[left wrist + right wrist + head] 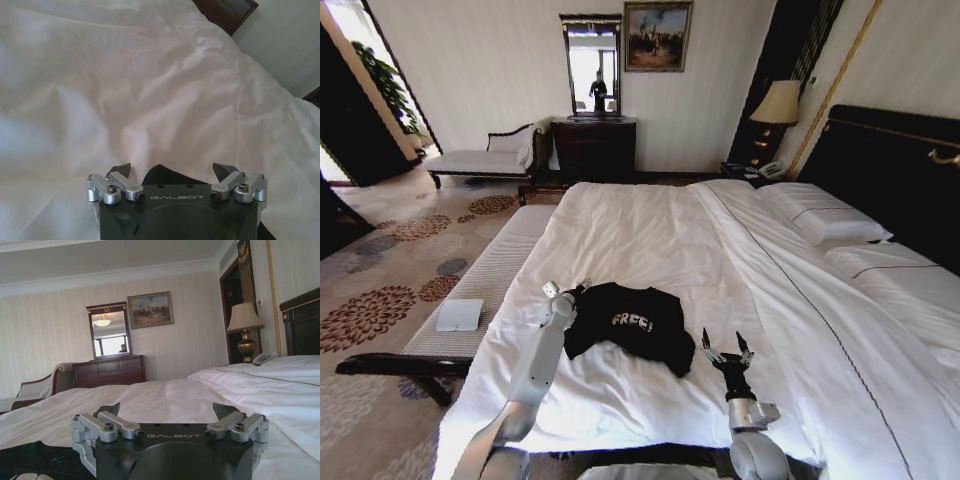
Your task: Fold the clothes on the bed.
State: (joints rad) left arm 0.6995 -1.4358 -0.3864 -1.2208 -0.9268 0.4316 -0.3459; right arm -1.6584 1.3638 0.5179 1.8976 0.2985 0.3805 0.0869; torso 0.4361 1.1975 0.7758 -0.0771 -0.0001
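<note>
Two hands flank a small black short-sleeved T-shirt (625, 328) of soft fabric with white "FREE" lettering, which lies on the near part of a large double bed (650, 235) with white sheets and a dark wooden frame. The left hand (566, 291) sits at the shirt's far-left edge, just above or touching the cloth; its fingers are spread and released, holding nothing. In the left wrist view the left hand (172, 171) shows a dark point of fabric between its tips. The right hand (726, 350) stands just right of the shirt's near-right corner, fingers pointing up and apart, also empty and not touching the cloth.

Risk first. The white sheet under the shirt is loose and rippled, so a pinch by the left hand could catch sheet along with shirt, or sheet alone, and drag the bedding. A shallow pinch on thin, limp cloth may slip out when lifted. Because the shirt is already bunched, pulling one edge could roll it into a tighter heap instead of a flat fold.

As for the shirt, it is rumpled, not flat: roughly oblong, sleeves hard to make out, the near-right part drooping toward the right hand, lettering facing up and readable.
</note>
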